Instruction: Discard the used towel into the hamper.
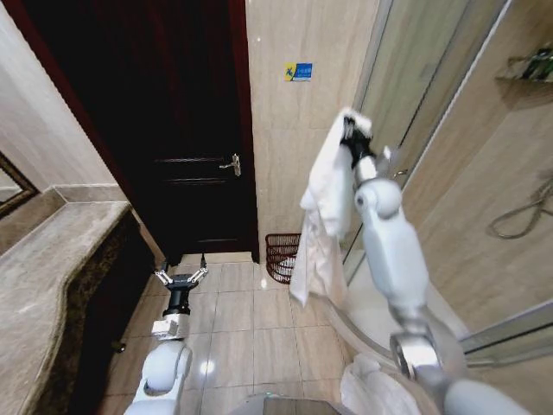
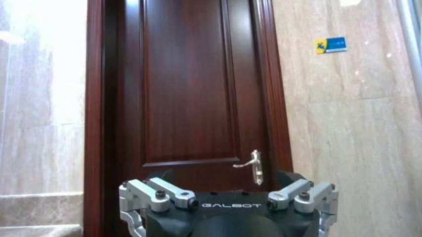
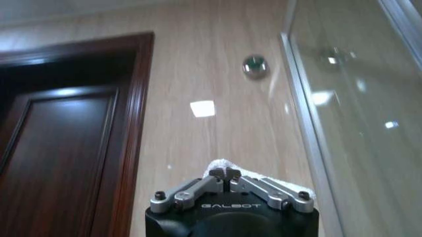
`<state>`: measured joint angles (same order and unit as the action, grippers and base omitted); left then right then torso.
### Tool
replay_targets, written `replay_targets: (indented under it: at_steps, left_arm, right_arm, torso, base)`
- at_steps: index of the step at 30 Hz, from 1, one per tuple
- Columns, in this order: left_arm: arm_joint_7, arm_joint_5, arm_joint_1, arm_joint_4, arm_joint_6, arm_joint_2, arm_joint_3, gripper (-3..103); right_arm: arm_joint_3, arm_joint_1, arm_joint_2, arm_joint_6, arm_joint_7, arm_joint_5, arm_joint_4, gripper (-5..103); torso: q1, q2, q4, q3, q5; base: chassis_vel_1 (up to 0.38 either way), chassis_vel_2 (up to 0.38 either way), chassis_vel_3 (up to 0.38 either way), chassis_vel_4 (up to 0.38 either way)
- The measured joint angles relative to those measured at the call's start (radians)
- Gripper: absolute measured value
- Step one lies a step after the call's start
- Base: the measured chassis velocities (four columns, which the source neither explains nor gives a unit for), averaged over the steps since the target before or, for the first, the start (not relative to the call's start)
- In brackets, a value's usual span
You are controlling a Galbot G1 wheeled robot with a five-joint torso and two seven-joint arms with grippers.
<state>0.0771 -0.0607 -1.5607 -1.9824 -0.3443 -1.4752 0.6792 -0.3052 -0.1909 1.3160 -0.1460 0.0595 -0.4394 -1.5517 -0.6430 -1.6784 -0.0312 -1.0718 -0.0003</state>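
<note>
A white towel (image 1: 324, 207) hangs down from my right gripper (image 1: 349, 130), which is raised high in front of the tiled wall and is shut on the towel's top edge. In the right wrist view the fingers (image 3: 224, 174) are pressed together with a bit of white towel (image 3: 264, 173) showing behind them. The hamper (image 1: 281, 255), a low dark reddish-brown basket, stands on the floor against the wall, below and a little left of the hanging towel, partly hidden by it. My left gripper (image 1: 181, 277) is held low over the floor tiles, open and empty.
A dark wooden door (image 1: 186, 130) with a metal handle (image 1: 232, 163) is straight ahead. A stone counter (image 1: 52, 268) runs along the left. A glass shower enclosure (image 1: 432, 104) with a curved base (image 1: 371, 311) stands on the right. Floor tiles (image 1: 251, 328) lie between them.
</note>
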Motion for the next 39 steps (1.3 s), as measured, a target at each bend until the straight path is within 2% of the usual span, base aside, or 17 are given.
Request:
replay_targets:
  at_steps: [9, 15, 27, 39]
  left_arm:
    - [-0.005, -0.024, -0.005, 0.008, -0.015, -0.008, 0.035, 100]
    - [-0.009, -0.037, -0.006, 0.01, -0.022, -0.006, 0.052, 100]
    - [-0.015, -0.054, -0.002, 0.006, -0.023, 0.005, 0.066, 100]
    - [-0.017, -0.051, -0.005, 0.005, -0.029, -0.004, 0.059, 100]
  right_arm:
    - [0.064, 0.273, -0.017, -0.03, 0.015, -0.073, 0.143, 1]
    - [0.087, 0.357, -0.02, -0.07, 0.019, -0.081, 0.166, 1]
    - [0.106, 0.351, -0.028, -0.079, 0.031, -0.084, 0.15, 1]
    - [0.105, 0.306, -0.05, -0.101, 0.042, -0.108, 0.084, 1]
  torso:
    - [0.0, 0.0, 0.0001, 0.0, 0.0]
    - [0.0, 0.0, 0.0002, 0.0, 0.0001]
    - [0.001, 0.0, 0.0003, 0.0, 0.0003]
    - [0.0, 0.0, 0.0003, 0.0, 0.0004]
  base:
    - [0.0, 0.0, 0.0, 0.0]
    - [0.0, 0.0, 0.0, 0.0]
    - [0.0, 0.0, 0.0, 0.0]
    - [-0.099, 0.091, 0.104, -0.1]
